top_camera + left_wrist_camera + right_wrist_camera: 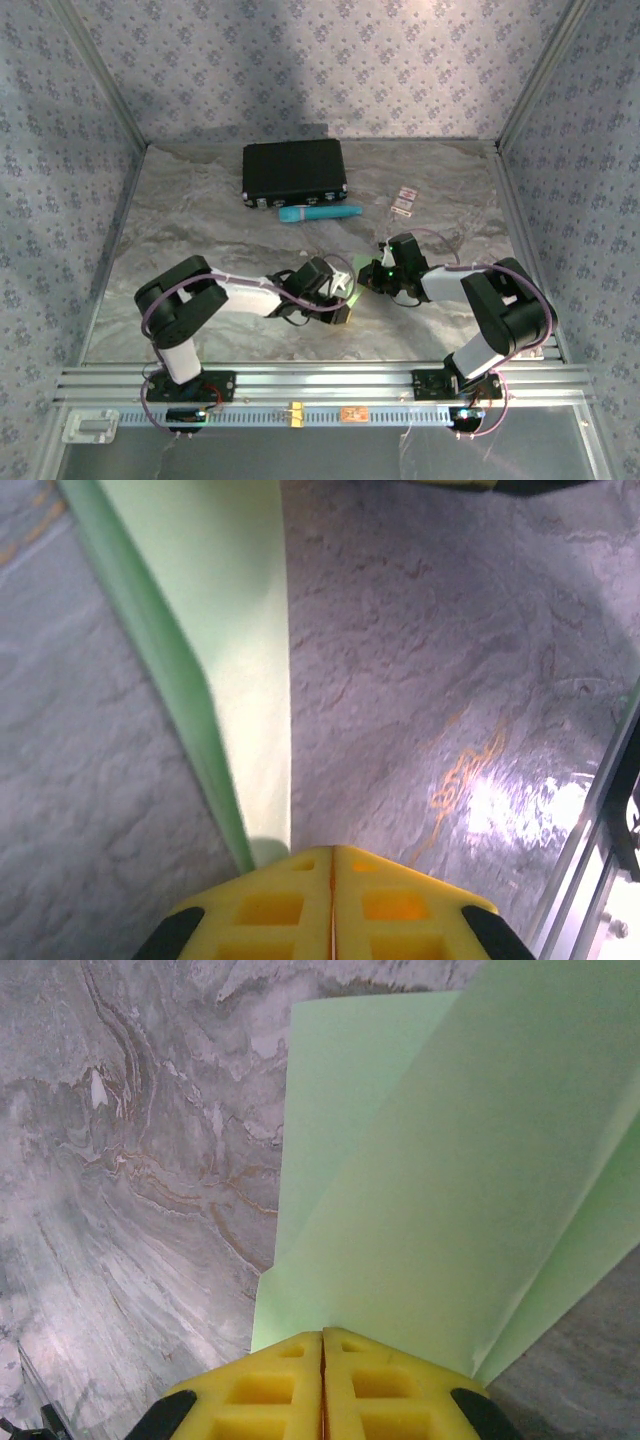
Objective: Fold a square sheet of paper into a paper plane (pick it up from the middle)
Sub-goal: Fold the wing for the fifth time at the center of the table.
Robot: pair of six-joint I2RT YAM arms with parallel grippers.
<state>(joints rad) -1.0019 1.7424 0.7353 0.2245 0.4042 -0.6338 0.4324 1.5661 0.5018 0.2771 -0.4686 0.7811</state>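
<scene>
The square sheet of paper (352, 285) is pale green and folded into layers. It shows as a small patch between the two gripper heads at the table's centre. In the right wrist view the paper (450, 1160) fans out from the tips of my right gripper (322, 1334), whose yellow jaws are shut on its near edge. In the left wrist view a narrow strip of the paper (220, 630) runs down to the left fingertip of my left gripper (332, 852). Those jaws are shut, with the strip beside their seam. From above, the left gripper (347, 308) and right gripper (372, 278) nearly meet.
A black case (293, 172) lies at the back of the marbled table, with a teal tube (320, 213) just in front of it. Two small cards (404, 200) lie to the right. An aluminium rail (320, 380) runs along the near edge. Patterned walls enclose three sides.
</scene>
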